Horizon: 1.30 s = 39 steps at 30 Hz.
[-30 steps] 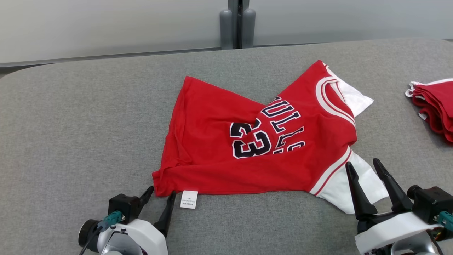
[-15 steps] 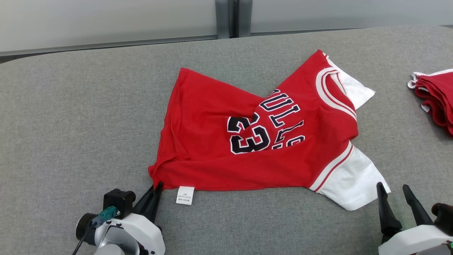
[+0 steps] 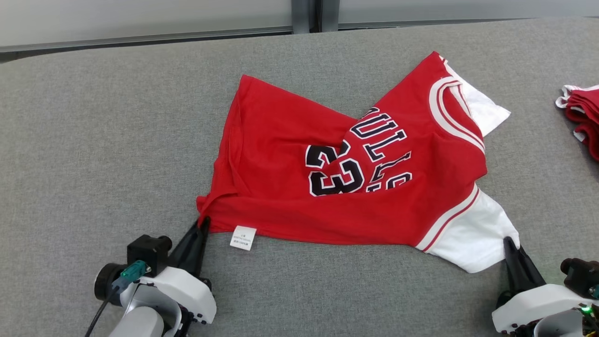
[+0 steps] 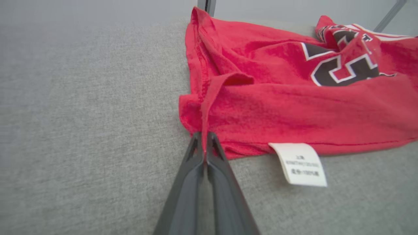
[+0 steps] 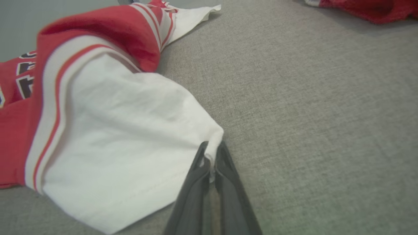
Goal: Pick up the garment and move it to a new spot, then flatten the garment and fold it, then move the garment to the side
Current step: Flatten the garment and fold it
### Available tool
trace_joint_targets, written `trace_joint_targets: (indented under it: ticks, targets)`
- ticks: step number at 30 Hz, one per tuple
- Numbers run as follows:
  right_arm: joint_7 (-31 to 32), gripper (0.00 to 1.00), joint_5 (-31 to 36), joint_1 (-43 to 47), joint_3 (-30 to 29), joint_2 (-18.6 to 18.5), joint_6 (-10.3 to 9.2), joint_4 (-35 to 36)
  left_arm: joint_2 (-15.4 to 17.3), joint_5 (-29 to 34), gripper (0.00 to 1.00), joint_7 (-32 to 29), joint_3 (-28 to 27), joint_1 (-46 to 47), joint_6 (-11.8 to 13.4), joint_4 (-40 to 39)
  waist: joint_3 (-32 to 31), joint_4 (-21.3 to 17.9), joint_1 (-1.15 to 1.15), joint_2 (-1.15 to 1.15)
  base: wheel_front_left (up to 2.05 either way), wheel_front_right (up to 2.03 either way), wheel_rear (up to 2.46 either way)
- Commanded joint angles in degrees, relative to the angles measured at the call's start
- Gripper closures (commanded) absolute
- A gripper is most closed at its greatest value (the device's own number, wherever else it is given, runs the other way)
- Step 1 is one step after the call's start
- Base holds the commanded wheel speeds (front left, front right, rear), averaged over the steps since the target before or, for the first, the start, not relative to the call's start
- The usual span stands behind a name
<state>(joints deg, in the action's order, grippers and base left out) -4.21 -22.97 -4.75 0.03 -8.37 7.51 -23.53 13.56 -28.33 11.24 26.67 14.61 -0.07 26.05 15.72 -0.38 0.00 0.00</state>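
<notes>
The garment (image 3: 290, 154) is a red jersey with white sleeves and a dark "23", lying rumpled on the grey table (image 3: 93, 140). My left gripper (image 3: 204, 221) is shut on the garment's near-left hem corner; in the left wrist view the red hem (image 4: 209, 107) is pinched between my left gripper's (image 4: 205, 138) tips, and a white care label (image 4: 300, 163) lies just right of them. My right gripper (image 3: 507, 241) is shut on the tip of the white sleeve (image 3: 472, 238); the right wrist view shows the white sleeve (image 5: 124, 130) bunched in my right gripper (image 5: 213, 148).
A stack of folded red garments (image 3: 582, 114) lies at the table's far right edge, also seen as red garments (image 5: 369, 9) in the right wrist view. A pale wall and a dark post (image 3: 306, 14) stand behind the table.
Both grippers went from open to shut: the left closed on the hem corner, the right on the sleeve tip. The head camera tilted down, shifting the whole picture.
</notes>
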Motion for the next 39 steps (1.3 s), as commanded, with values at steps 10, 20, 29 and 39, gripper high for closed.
trace_joint_targets:
  ticks: [10,20,29,39]
  targets:
    - [-5.15,1.00,2.03,-4.48,-1.82,-3.72,-0.03,15.74,2.78,2.96,1.00,3.43,-4.14,1.12,4.54,-15.75,-2.05,-0.31,0.00,0.00,0.00,0.00,0.00]
    - [-1.17,1.00,5.36,-13.67,-6.32,-5.44,-0.03,35.43,6.58,6.07,1.00,-0.23,-7.49,7.73,8.37,-34.30,-5.04,-0.22,0.00,0.00,0.00,0.00,0.00]
    - [3.74,1.00,6.04,-27.27,-8.26,-7.62,-0.02,46.45,8.94,7.82,1.00,-4.11,-10.16,19.35,8.36,-45.48,-7.01,-0.08,0.00,0.00,0.00,0.00,0.00]
    - [8.29,1.00,3.26,-36.77,-5.99,-10.29,-0.02,44.13,8.83,5.33,1.00,-6.07,-11.32,24.01,7.79,-46.49,-6.48,-0.13,0.00,0.00,0.00,0.00,0.00]
